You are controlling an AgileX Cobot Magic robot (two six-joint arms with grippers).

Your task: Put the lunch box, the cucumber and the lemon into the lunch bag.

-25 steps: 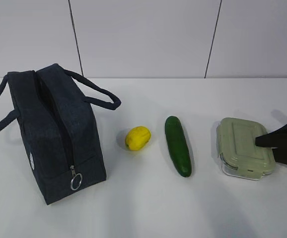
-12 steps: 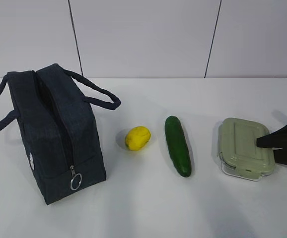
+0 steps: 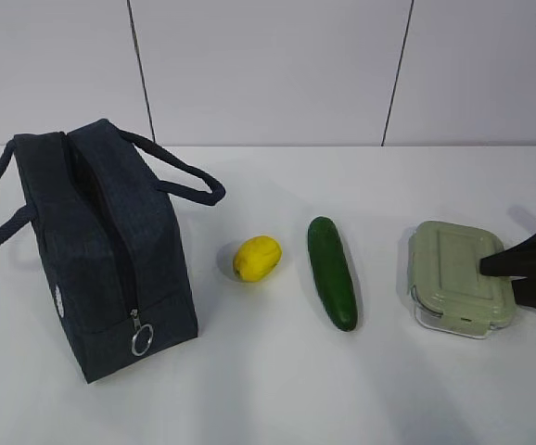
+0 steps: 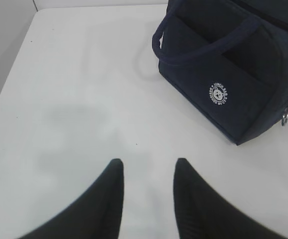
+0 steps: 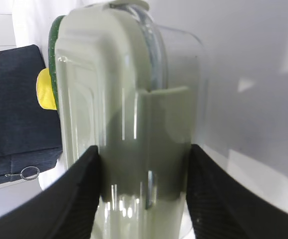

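The box [image 5: 129,114] sits between the right claw's [image 5: 143,191] 2 fingers, clamped at its end, on the bench [image 3: 277,380].

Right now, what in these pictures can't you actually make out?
- Inside of the lunch bag: exterior view, dark zipper slit hides it.
- Right hand: exterior view, cut off by the frame edge.
- Lunch box contents: right wrist view, lid and glare hide them.
- Logo lettering: left wrist view, too small.

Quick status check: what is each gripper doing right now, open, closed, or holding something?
Left gripper: open, empty, above bare table near the lunch bag.
Right gripper: closed on the lunch box, one finger on each side.
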